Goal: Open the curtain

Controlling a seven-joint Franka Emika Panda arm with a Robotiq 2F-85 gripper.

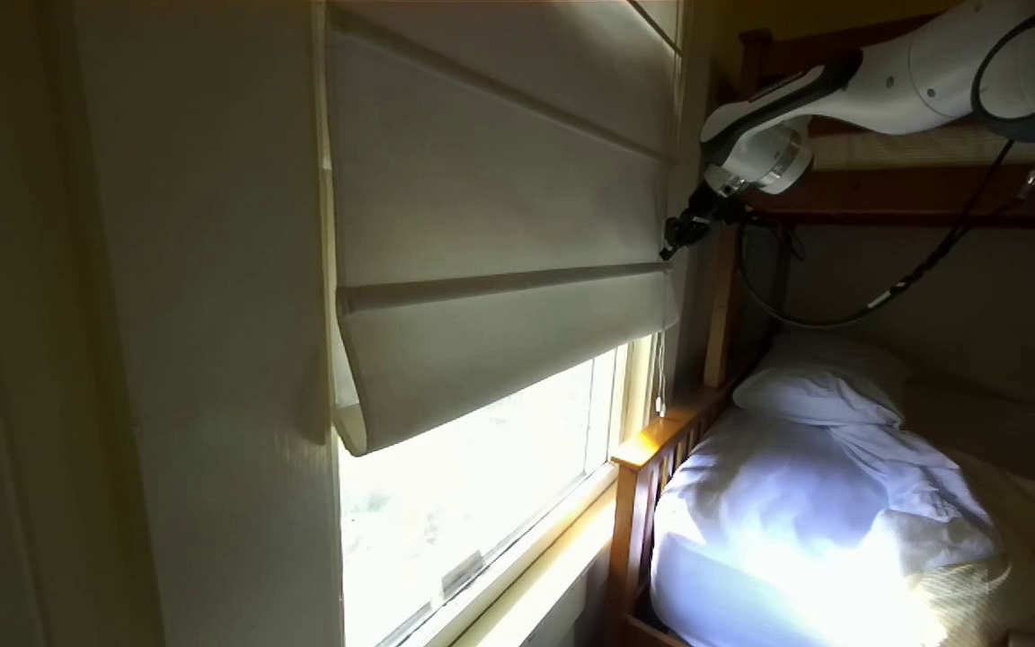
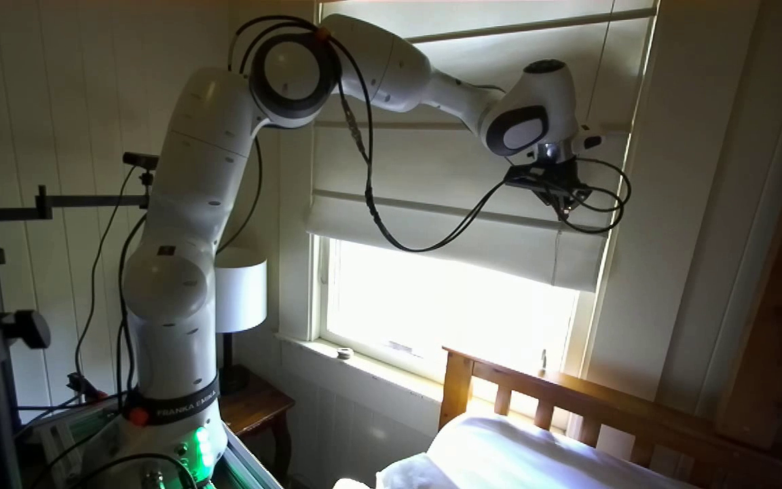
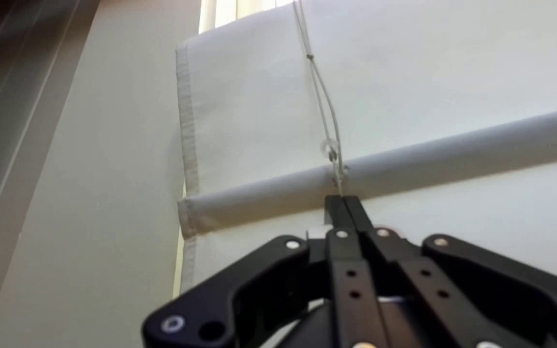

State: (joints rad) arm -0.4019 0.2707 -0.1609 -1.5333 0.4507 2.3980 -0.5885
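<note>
The curtain, a cream-beige shade with horizontal folds, hangs over the upper window in both exterior views [image 1: 499, 189] [image 2: 391, 163]. Its lower edge hangs partway down, with bright glass showing below. In the wrist view the curtain [image 3: 254, 106] fills the background. A thin pull cord [image 3: 321, 87] with a knot and a small clear ring runs into my gripper's fingertips [image 3: 342, 197]. The fingers are shut on the cord in front of a fold. In an exterior view my gripper [image 1: 668, 252] is at the curtain's side edge, and the cord [image 1: 660, 373] hangs below it.
A wooden bed rail [image 2: 567, 390] and white bedding [image 1: 796, 512] lie below the arm. An upper bunk [image 1: 895, 189] is behind it. A lamp [image 2: 241, 292] stands by the robot base. Black cables [image 2: 425, 248] loop from the arm near the curtain. The window sill [image 2: 377, 370] runs beneath.
</note>
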